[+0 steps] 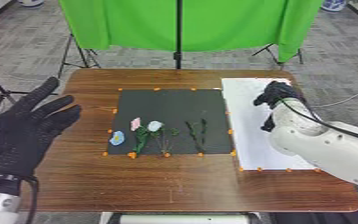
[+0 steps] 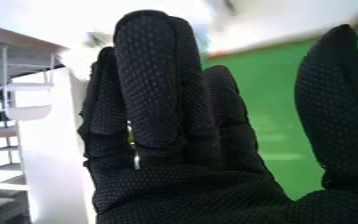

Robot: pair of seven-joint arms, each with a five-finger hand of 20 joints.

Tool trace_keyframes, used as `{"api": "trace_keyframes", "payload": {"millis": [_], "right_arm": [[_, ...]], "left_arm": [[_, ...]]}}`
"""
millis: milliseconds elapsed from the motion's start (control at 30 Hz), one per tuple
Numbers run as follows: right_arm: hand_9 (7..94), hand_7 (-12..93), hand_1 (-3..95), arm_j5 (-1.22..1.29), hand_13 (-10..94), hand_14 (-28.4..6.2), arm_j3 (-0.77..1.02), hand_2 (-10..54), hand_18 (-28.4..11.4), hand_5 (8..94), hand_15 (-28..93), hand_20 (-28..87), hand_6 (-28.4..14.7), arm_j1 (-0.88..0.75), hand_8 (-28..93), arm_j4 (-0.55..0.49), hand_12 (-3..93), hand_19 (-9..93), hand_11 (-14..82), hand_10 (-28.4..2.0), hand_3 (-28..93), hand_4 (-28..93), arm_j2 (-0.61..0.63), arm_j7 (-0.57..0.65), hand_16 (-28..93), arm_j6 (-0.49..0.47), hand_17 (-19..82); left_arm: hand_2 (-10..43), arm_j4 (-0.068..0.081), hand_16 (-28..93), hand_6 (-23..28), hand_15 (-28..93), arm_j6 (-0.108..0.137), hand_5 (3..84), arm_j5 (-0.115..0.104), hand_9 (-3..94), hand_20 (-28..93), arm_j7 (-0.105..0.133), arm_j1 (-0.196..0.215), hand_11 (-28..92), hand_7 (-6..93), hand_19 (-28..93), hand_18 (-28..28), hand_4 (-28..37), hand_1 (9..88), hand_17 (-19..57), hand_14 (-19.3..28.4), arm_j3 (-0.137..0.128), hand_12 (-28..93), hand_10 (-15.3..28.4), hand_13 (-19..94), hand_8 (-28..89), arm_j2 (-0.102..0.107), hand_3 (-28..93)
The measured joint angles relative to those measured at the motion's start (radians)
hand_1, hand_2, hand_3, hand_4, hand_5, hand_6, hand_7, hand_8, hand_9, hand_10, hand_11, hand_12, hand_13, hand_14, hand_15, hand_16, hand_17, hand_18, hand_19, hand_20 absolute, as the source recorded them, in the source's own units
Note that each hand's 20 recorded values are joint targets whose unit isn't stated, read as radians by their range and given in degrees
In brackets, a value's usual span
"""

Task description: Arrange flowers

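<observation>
In the head view my left hand (image 1: 29,127) is raised at the table's left side, open, its fingers spread. My right hand (image 1: 280,94) is over the far part of the white sheet (image 1: 255,145), holding nothing that I can see. On the dark mat (image 1: 158,106) lie a pink flower (image 1: 135,124), a white flower (image 1: 155,126) and a blue flower (image 1: 117,138), with green stems (image 1: 193,134) to their right. In the right wrist view my right hand (image 2: 180,187) is part open, its fingers bent and the thumb apart from them.
Small orange markers run along the edges of the mat and sheet. The brown wooden table (image 1: 175,187) extends around both. Behind it a green cloth (image 1: 127,25) hangs on a black stand (image 1: 178,57), with tripod legs on the floor.
</observation>
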Motion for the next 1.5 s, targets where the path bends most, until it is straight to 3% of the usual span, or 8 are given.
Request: {"api": "trace_keyframes", "payload": {"millis": [200, 433, 633, 733, 933, 1067, 1267, 1500], "right_arm": [[71.9, 12, 31.2, -0.011, 75, -8.9, -0.050, -9.4, -21.8, 41.7, 63, 12, 0.9, 0.008, -11, 0.024, 13.7, 86, 19.0, -15.4, 76, -28, -0.018, -0.006, 14, -0.026, 29], [71.7, 11, 30.8, -0.084, 75, -8.9, -0.071, -9.5, -22.1, 38.4, 63, 12, -1.9, 0.011, -11, 0.035, 13.6, 86, 19.1, -15.6, 76, -28, -0.064, 0.015, 14, -0.031, 29], [71.0, 11, 31.8, -0.101, 74, -8.9, -0.142, -9.5, -22.0, 38.1, 63, 11, 0.7, 0.049, -10, 0.046, 13.6, 86, 19.4, -15.7, 75, -28, -0.088, 0.025, 14, -0.029, 29], [71.5, 14, 33.8, -0.100, 74, -8.8, -0.159, -9.5, -21.8, 42.8, 63, 11, 3.9, 0.059, -13, 0.056, 13.6, 86, 19.4, -14.9, 75, -28, -0.097, 0.022, 14, -0.029, 29], [78.1, 15, 43.4, -0.098, 77, -6.1, -0.159, -9.5, -19.6, 65.9, 60, 11, 5.3, 0.062, -14, 0.072, 13.9, 85, 18.1, -9.6, 75, -28, -0.114, -0.003, 15, -0.031, 31], [85.3, 16, 52.6, -0.130, 80, -4.0, -0.209, -9.5, -17.5, 77.3, 57, 12, 4.7, 0.091, -3, 0.087, 22.9, 85, 9.2, -6.1, 65, -28, -0.127, -0.015, 17, -0.008, 33], [92.4, 19, 54.8, -0.199, 83, -2.6, -0.279, -9.5, -16.1, 84.2, 55, 12, 5.1, 0.107, 0, 0.112, 28.0, 87, 5.5, -4.4, 66, -28, -0.144, -0.020, 18, 0.091, 35], [93.5, 19, 54.3, -0.328, 84, -1.9, -0.419, -9.5, -15.8, 86.5, 56, 12, 3.9, 0.144, 1, 0.113, 28.1, 88, 6.8, -5.2, 70, -28, -0.149, 0.021, 19, 0.295, 35]], "left_arm": [[8.1, 0.007, -9, 6.4, 50, -0.001, 28.5, -0.001, 27.0, 23, -0.012, -0.030, 27, 16.6, 57, 28.4, -26.5, 22.4, -9.1, 27.7, 0.019, 12, 20.5, 20, -11, 0.005, 75], [8.0, 0.013, -9, 6.4, 50, -0.002, 28.5, -0.001, 27.0, 23, -0.030, -0.056, 27, 16.5, 57, 28.4, -26.4, 22.4, -9.1, 27.7, 0.027, 12, 20.5, 20, -11, 0.008, 76], [8.0, 0.013, -9, 6.4, 50, -0.002, 28.5, -0.002, 27.0, 23, -0.026, -0.054, 27, 16.6, 57, 28.4, -26.4, 22.5, -9.1, 27.7, 0.030, 12, 20.5, 20, -11, 0.009, 76], [8.0, 0.013, -9, 6.4, 50, -0.002, 28.5, -0.002, 27.0, 23, -0.019, -0.048, 27, 16.6, 57, 28.4, -26.5, 22.5, -9.1, 27.7, 0.030, 12, 20.5, 20, -11, 0.009, 76], [8.1, 0.013, -9, 6.4, 50, -0.002, 28.6, -0.003, 27.0, 23, -0.001, -0.037, 27, 16.6, 57, 28.4, -26.5, 22.5, -9.1, 27.6, 0.030, 12, 20.5, 20, -11, 0.009, 75], [8.0, 0.013, -9, 6.4, 50, -0.002, 28.6, -0.003, 27.0, 23, 0.004, -0.035, 27, 16.6, 57, 28.4, -26.5, 22.5, -9.1, 27.6, 0.032, 12, 20.5, 20, -11, 0.008, 75], [8.0, 0.014, -9, 6.4, 50, -0.002, 28.6, -0.003, 27.0, 23, 0.008, -0.035, 27, 16.6, 57, 28.4, -26.5, 22.4, -9.1, 27.7, 0.033, 12, 20.5, 20, -11, 0.008, 76], [8.1, 0.014, -9, 6.4, 50, -0.002, 28.6, -0.003, 27.0, 23, 0.009, -0.034, 27, 16.7, 57, 28.4, -26.6, 22.4, -9.1, 27.7, 0.033, 12, 20.6, 20, -11, 0.008, 76]]}}
